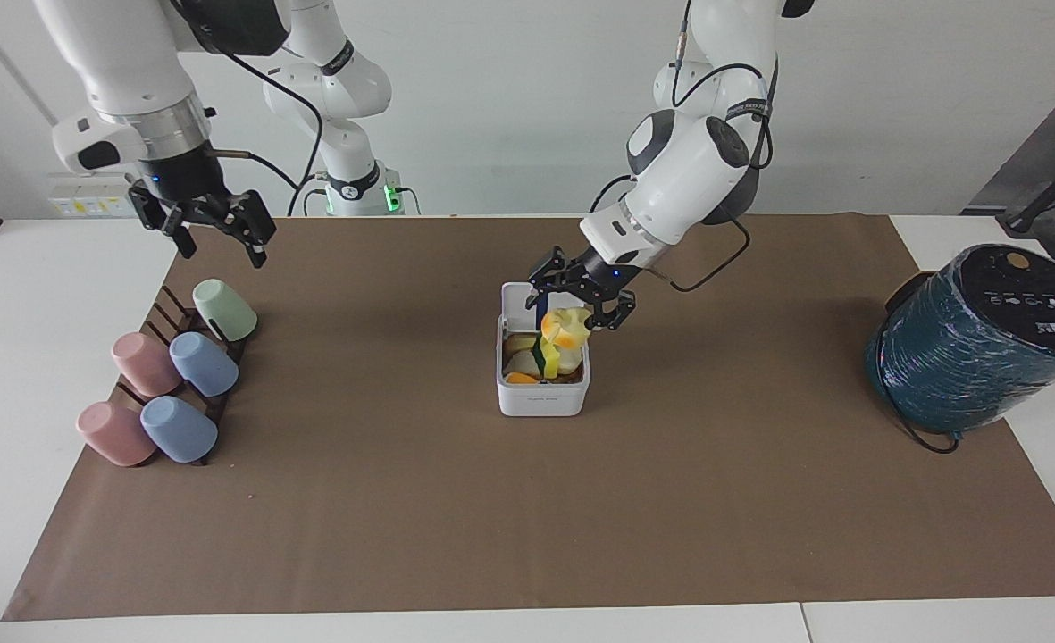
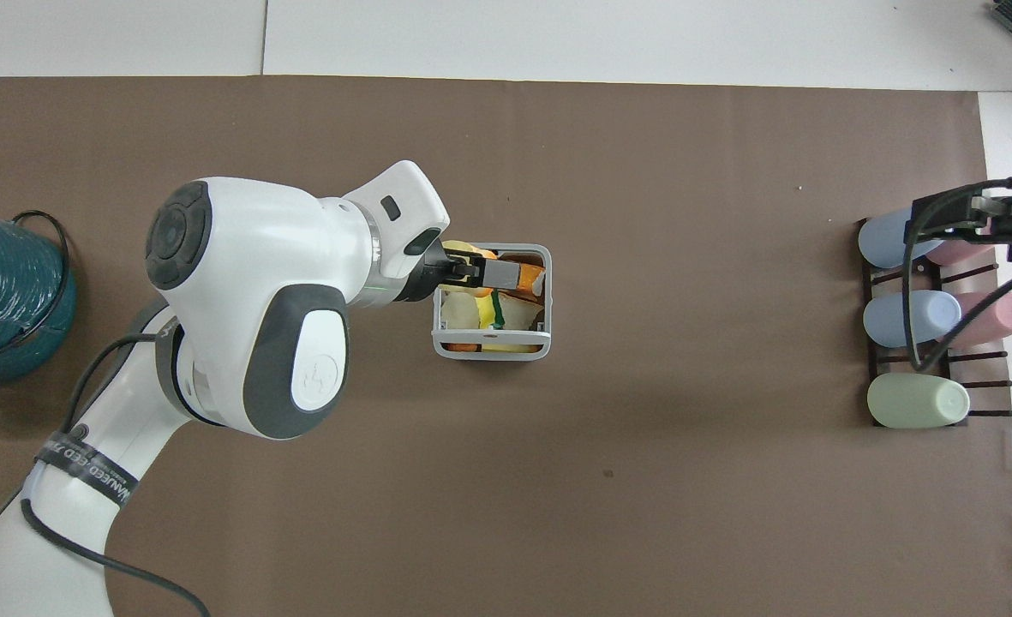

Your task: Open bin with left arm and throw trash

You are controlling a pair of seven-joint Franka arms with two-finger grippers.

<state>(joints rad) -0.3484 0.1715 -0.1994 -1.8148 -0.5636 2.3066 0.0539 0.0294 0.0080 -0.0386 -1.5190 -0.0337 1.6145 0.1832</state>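
The bin (image 1: 542, 393) sits mid-desk on the brown mat (image 1: 527, 500), lid up, packed with scraps to the rim. The left claw (image 1: 581, 308) hovers just over its opening with its fingers spread; a yellow-orange chunk (image 1: 565, 330) sits right beneath them on top of the heap, apparently let go, though whether a fingertip touches it I cannot tell. The right claw (image 1: 214, 234) is moving, fingers apart, up over the desk edge near the cups (image 1: 174, 375) at the right arm's end.

The chunk looks spongy and light: it should squash under a pinch and spring back, with nothing to break and little to slip. It is perched high on the pile, so it could roll off over the rim. If it needs taking again, I would pinch across its thickest middle from above, not its thin curled edge. The bin itself looks light and stiff, with smooth walls; a sideways knock from the claw could slide it on the mat.
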